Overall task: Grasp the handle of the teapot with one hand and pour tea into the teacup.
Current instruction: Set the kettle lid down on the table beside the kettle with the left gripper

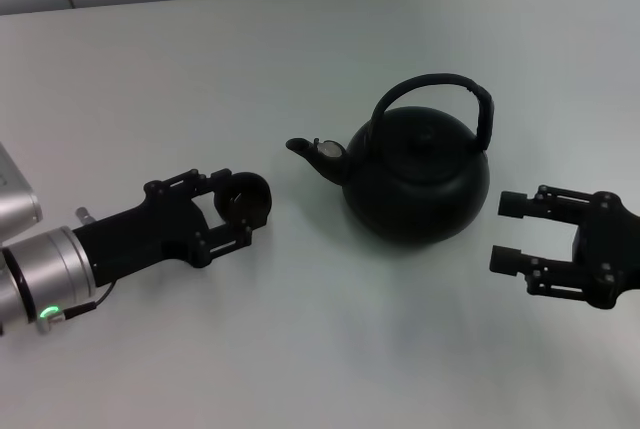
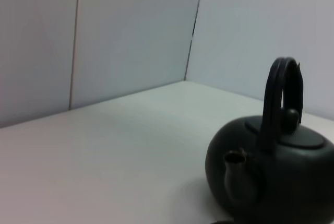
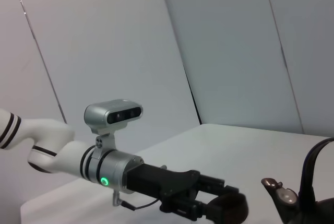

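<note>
The matte-black teapot [image 1: 415,184] stands upright mid-table, its spout [image 1: 305,149] pointing toward my left arm. Its arched handle [image 1: 440,87] rises over the lid. My left gripper [image 1: 238,209] is to the left of the spout, partly open around the small dark teacup [image 1: 248,199], which is at table level. My right gripper [image 1: 507,233] hovers open just right of the teapot's body, with nothing between its fingers. The left wrist view shows the teapot [image 2: 282,177] and handle [image 2: 282,93] close ahead. In the right wrist view the teacup [image 3: 229,209] sits in the left gripper [image 3: 211,205].
The white table [image 1: 300,39] meets a pale wall at the back. The left arm's silver wrist with a green light [image 1: 45,311] lies low at the front left.
</note>
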Controlling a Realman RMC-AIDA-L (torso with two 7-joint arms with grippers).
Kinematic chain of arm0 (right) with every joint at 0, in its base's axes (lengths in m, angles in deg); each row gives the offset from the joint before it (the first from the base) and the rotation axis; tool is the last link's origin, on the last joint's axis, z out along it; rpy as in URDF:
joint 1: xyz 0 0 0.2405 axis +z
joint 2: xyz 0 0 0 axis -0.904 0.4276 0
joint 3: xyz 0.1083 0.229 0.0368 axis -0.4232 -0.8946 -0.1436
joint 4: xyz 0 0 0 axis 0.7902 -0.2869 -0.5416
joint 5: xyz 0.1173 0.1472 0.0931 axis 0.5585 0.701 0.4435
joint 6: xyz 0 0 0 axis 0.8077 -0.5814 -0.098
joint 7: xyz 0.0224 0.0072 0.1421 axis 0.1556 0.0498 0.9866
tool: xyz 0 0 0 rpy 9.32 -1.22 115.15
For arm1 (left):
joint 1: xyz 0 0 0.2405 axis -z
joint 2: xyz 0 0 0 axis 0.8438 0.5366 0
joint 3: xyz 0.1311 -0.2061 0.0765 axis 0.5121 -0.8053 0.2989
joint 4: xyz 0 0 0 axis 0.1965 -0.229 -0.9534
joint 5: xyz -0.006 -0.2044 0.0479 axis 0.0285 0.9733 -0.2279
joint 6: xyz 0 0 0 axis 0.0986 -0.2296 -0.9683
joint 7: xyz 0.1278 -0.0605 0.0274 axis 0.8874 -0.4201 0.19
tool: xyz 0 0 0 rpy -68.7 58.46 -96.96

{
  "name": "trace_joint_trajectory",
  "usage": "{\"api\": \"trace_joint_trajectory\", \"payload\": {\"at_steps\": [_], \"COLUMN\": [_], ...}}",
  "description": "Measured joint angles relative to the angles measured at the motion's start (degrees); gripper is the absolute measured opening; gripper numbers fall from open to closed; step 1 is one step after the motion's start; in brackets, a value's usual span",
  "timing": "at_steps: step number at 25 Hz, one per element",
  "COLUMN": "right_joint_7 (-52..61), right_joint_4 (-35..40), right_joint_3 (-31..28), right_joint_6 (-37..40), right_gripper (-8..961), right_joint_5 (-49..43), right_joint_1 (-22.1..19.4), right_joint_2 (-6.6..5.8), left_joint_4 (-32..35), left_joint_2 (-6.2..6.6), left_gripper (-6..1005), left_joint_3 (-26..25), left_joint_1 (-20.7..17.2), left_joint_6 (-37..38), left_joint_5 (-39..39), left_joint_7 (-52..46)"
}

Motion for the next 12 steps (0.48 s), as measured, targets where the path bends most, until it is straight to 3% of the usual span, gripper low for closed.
{"api": "trace_joint_trajectory", "payload": {"at_steps": [12], "right_joint_7": [0.0], "right_joint_4": [-0.78], "right_joint_3": [0.51], "right_joint_6": [0.27], "right_gripper": [708], "right_joint_5": [0.02], "right_joint_1": [-0.11], "right_joint_2": [-0.04], "left_joint_4": [-0.69], "left_joint_2": [-0.02], "left_gripper": [679], "left_joint_3": [6.93], "left_joint_1": [1.69], "left_joint_6": [-1.12], "left_joint_5": [4.46], "left_joint_7": [0.24]}}
